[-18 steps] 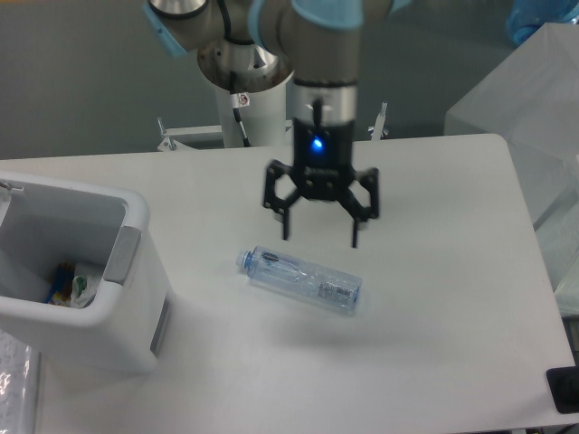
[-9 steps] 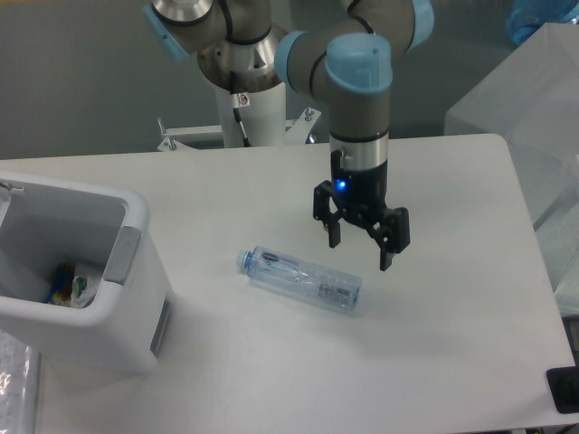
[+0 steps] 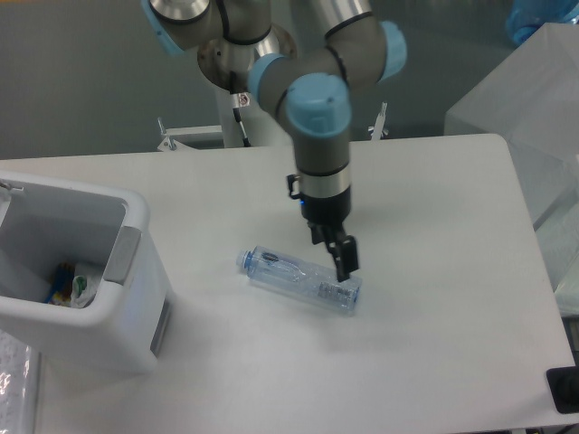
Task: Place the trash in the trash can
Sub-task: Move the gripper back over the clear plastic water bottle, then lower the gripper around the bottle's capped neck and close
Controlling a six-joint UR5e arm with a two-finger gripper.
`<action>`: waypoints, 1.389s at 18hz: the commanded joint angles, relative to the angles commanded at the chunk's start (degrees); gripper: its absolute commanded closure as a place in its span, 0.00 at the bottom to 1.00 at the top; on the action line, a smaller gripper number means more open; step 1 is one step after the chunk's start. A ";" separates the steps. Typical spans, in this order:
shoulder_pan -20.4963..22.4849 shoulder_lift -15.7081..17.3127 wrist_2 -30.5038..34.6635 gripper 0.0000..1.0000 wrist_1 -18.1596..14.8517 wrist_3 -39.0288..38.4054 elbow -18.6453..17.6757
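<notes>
Where jaws (image 3: 345, 264) hover, clear crinkled bottle (image 3: 300, 280)

Bright, even overhead light; soft shadows, slightly blurry picture.

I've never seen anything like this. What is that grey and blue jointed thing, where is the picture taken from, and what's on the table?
That is a robot arm, a chain of grey tubes with pale blue joints, ending in a black gripper with two fingers. One fixed camera looks down on the white table from the front. A clear plastic bottle lies on its side there, cap towards the bin. The gripper hangs right over the bottle's far end, seen edge-on, so I cannot tell whether its fingers are open, and it holds nothing that I can see. On the left stands a white trash can, with a crumpled wrapper and a colourful packet already inside.
</notes>
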 joint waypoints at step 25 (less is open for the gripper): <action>-6.78 -8.52 4.48 0.00 -0.71 -1.14 -2.81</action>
